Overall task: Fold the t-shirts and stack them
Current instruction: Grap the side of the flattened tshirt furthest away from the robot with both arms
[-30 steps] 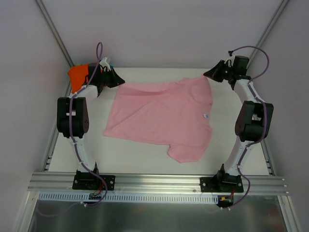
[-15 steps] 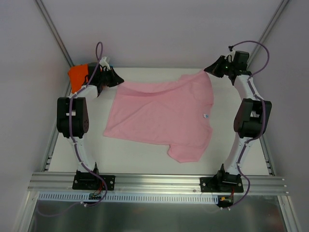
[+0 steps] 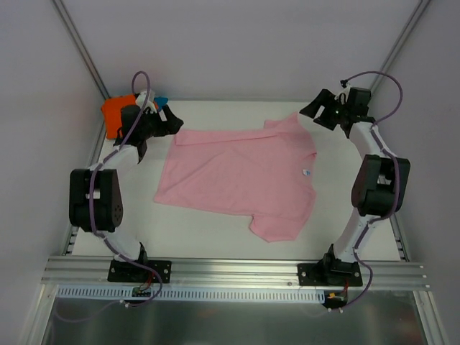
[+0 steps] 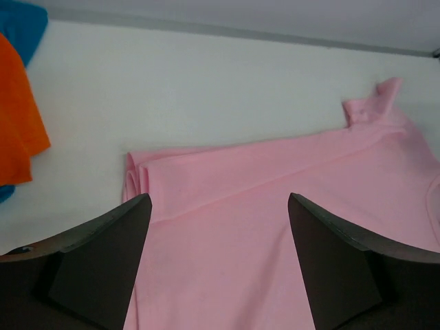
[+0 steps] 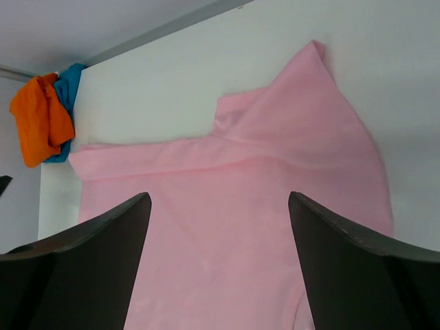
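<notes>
We see the light pink t-shirt [image 3: 241,176] spread over the middle of the white table [image 3: 201,233], with its far edge turned over in a narrow fold. Our left gripper [image 3: 172,122] hovers just beside the shirt's far-left corner, jaws apart and empty. Our right gripper [image 3: 316,111] hangs near the far-right corner, jaws apart too, holding nothing. The orange t-shirt [image 3: 115,115] and teal-blue t-shirt [image 3: 161,101] lie bunched together at the table's far-left corner.

We are holding both arms stretched forward and angled inward, our left gripper [image 3: 171,121] and right gripper [image 3: 314,109] hovering with jaws spread wide, clasping nothing.
</notes>
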Controlling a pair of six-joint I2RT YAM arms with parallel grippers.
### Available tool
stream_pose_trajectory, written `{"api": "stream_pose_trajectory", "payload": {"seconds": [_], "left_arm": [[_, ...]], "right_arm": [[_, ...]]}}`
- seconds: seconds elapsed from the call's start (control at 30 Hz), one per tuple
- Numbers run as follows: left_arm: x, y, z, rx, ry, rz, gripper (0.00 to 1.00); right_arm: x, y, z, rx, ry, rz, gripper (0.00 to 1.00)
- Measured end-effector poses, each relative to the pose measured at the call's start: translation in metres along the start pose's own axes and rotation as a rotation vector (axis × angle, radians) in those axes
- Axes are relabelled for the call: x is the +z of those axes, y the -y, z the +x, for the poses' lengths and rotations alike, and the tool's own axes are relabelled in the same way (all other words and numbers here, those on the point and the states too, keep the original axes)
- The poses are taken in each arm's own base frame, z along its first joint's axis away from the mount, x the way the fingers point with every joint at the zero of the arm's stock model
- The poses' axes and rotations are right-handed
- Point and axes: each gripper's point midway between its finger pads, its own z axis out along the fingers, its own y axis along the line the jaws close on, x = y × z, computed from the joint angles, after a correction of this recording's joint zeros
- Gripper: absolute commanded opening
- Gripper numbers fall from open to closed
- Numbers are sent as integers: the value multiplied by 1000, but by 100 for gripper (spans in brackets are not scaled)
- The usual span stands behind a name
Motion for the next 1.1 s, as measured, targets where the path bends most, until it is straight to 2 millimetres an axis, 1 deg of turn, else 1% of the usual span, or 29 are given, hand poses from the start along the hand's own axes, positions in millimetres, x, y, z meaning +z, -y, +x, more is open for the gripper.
{"api": "stream_pose_trajectory", "payload": {"seconds": [0.03, 0.1, 0.17, 0.2, 0.23, 0.27, 0.3, 0.33, 0.37, 0.4, 0.43, 0.47, 0.6, 0.67, 0.73, 0.8, 0.87, 1.0, 1.1], "left_arm": [[-14, 8, -8, 21, 30, 2, 82], [-49, 31, -34, 71, 111, 21, 82], [-81, 56, -57, 117, 182, 44, 82], [-95, 70, -64, 134, 208, 62, 82], [-109, 84, -71, 149, 233, 83, 82], [-119, 93, -73, 153, 244, 95, 82], [-128, 101, -72, 151, 243, 108, 82], [-132, 106, -67, 143, 233, 117, 82], [-135, 107, -58, 126, 208, 119, 82], [-134, 104, -48, 102, 174, 112, 82], [-132, 99, -34, 70, 128, 99, 82], [-128, 94, -20, 36, 82, 83, 82], [-110, 70, 40, -119, -128, 9, 81], [-100, 62, 70, -190, -228, -16, 80], [-93, 59, 97, -245, -318, -40, 80], [-88, 59, 122, -280, -401, -59, 80], [-85, 59, 142, -309, -467, -76, 80], [-81, 59, 164, -343, -546, -101, 79], [-80, 55, 177, -357, -584, -126, 79]], "right_arm": [[-13, -7, 1, -10, 10, 5, 87], [-45, -27, 0, -38, 46, 3, 87], [-79, -55, -3, -80, 104, -24, 87], [-95, -67, 0, -94, 124, -33, 88], [-110, -80, 6, -114, 144, -47, 88], [-121, -91, 14, -129, 152, -60, 88], [-130, -103, 28, -142, 148, -79, 88], [-136, -112, 42, -150, 138, -95, 88], [-139, -118, 59, -152, 113, -110, 88], [-137, -119, 74, -147, 83, -117, 88], [-134, -115, 90, -133, 46, -114, 88], [-129, -108, 104, -111, 9, -99, 88], [-103, -61, 160, 12, -169, 6, 88], [-95, -45, 180, 58, -240, 46, 87], [-88, -36, 193, 86, -287, 71, 87], [-83, -31, 201, 100, -316, 81, 87], [-78, -28, 209, 110, -344, 90, 87], [-71, -22, 228, 123, -400, 105, 87], [-70, -19, 246, 130, -443, 118, 87]]}}
